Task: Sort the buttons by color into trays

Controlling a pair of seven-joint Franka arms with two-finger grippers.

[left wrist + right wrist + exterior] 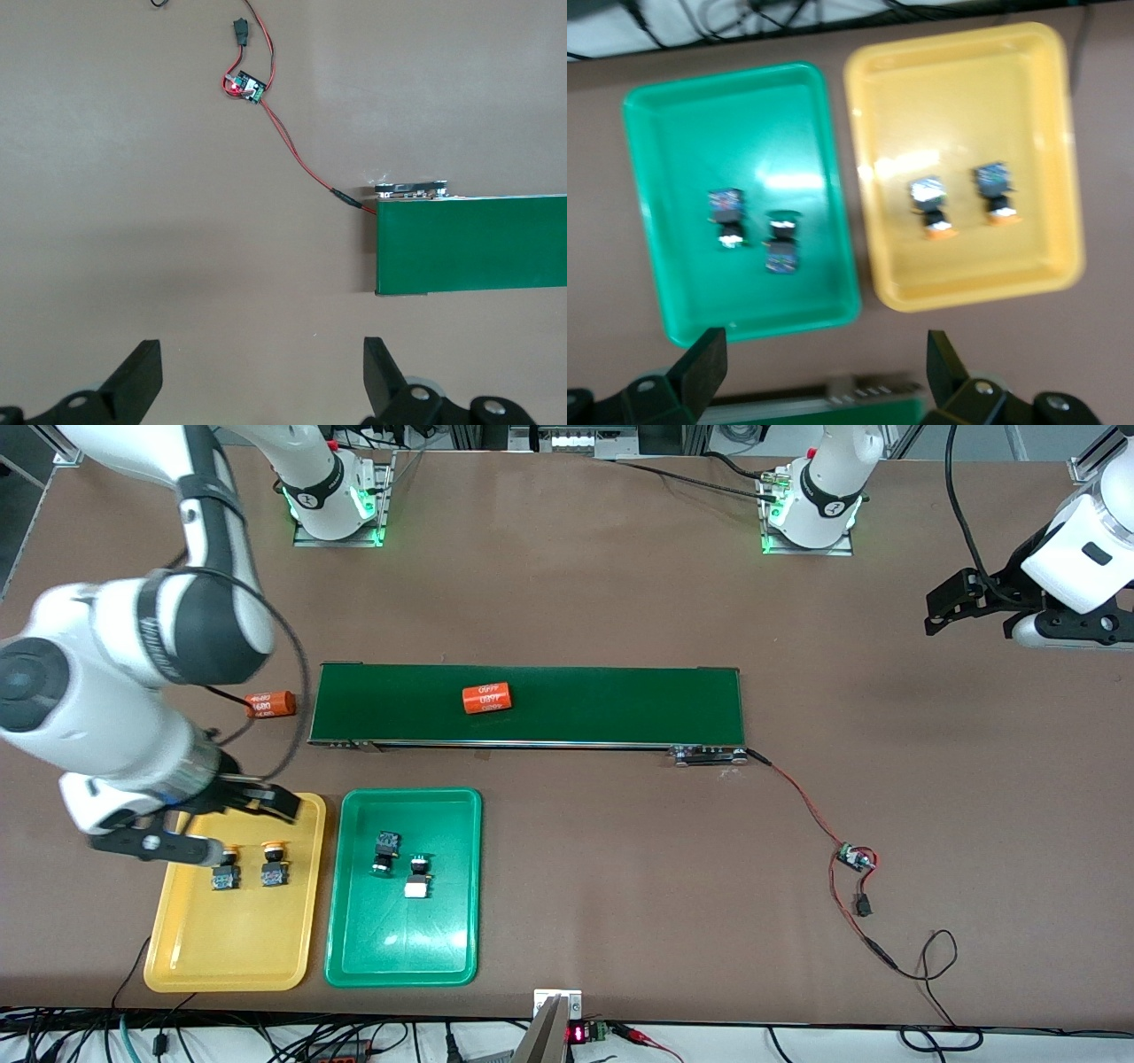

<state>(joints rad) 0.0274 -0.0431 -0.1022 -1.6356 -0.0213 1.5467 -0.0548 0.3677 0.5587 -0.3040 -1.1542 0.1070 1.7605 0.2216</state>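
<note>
Two yellow-capped buttons (pixel 226 868) (pixel 274 865) lie side by side in the yellow tray (pixel 230 957). Two green-capped buttons (pixel 385 852) (pixel 419 875) lie in the green tray (pixel 403 948). The right wrist view shows the yellow pair (pixel 931 208) (pixel 995 192) in the yellow tray (pixel 957 80) and the green pair (pixel 727 218) (pixel 781 241) in the green tray (pixel 682 133). My right gripper (pixel 232 825) (pixel 824 354) is open and empty, up over the trays' edge toward the belt. My left gripper (pixel 970 615) (pixel 263 363) is open and empty over bare table at the left arm's end.
A long dark-green conveyor belt (pixel 620 700) (pixel 469 243) lies farther from the front camera than the trays, with an orange cylinder (pixel 488 697) on it. Another orange cylinder (pixel 269 704) lies off its end. A small circuit board (pixel 855 858) (pixel 245 87) with red wire lies toward the left arm's end.
</note>
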